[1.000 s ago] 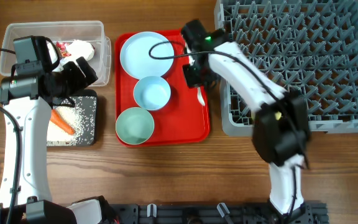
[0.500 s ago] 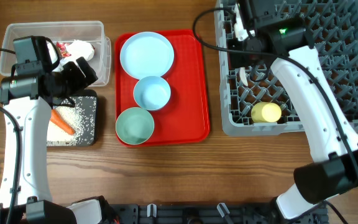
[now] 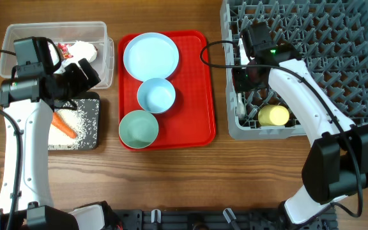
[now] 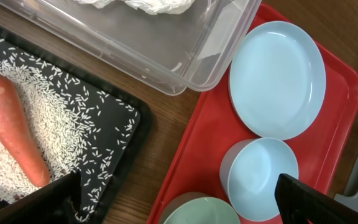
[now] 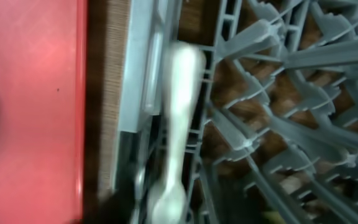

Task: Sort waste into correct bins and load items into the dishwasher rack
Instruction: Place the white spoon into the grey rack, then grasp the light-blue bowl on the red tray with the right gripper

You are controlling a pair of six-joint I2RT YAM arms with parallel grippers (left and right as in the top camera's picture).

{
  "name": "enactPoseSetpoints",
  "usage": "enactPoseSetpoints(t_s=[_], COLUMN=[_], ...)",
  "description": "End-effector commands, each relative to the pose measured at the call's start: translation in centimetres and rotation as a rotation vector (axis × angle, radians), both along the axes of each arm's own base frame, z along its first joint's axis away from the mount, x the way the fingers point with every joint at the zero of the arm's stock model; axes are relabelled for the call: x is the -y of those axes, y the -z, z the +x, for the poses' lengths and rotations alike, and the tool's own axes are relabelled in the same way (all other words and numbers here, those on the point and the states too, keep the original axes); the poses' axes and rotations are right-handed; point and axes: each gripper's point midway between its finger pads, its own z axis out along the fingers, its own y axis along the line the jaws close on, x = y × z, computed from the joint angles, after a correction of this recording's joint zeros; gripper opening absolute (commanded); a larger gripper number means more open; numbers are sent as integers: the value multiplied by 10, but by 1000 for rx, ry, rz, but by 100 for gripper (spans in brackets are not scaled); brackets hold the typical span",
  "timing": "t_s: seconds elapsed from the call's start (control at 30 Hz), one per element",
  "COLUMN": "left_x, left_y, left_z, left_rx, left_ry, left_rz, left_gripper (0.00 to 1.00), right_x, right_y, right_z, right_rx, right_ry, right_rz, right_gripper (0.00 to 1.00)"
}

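Observation:
My right gripper (image 3: 248,78) is over the left edge of the grey dishwasher rack (image 3: 363,76). In the blurred right wrist view its jaws (image 5: 169,208) sit close on both sides of a white spoon (image 5: 178,118), which lies along the rack's left wall (image 5: 138,93). A yellow cup (image 3: 273,115) lies in the rack's front left corner. My left gripper (image 3: 76,75) is open and empty, held above the gap between the clear bin (image 3: 18,32) and the black tray (image 3: 93,131). In the left wrist view one jaw is over the black tray and the other at the blue bowl's edge.
A red tray (image 3: 200,121) holds a light blue plate (image 3: 150,55), a blue bowl (image 3: 156,95) and a green bowl (image 3: 138,128). The clear bin holds crumpled paper (image 3: 76,50). The black tray holds rice and a carrot (image 3: 63,125).
My right arm left the red tray with the spoon, swung up over the rack's left side, then came down toward its front left edge. The left arm has not moved.

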Motion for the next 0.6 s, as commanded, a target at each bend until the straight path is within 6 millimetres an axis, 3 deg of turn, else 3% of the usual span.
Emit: enactPoseSetpoints(t_s=[0.0, 0.07, 0.17, 0.43, 0.57], left_x=[-4, -4, -4, -4, -4], left_y=[1, 1, 1, 1, 1], left_z=[2, 2, 2, 2, 2], left_rx=[-3, -3, -3, -3, -3], left_ry=[-17, -17, -17, -17, -17], left_rz=[3, 3, 3, 3, 3], left_gripper=[100, 100, 100, 100, 100], right_x=[-8, -9, -21, -74, -106], right_y=[1, -1, -19, -113, -121], right_z=[0, 2, 5, 16, 12], right_rx=[0, 4, 16, 163, 182], right_ry=[-16, -18, -38, -147, -156], right_rz=[32, 40, 102, 302, 349], right_gripper=[55, 56, 56, 56, 56])
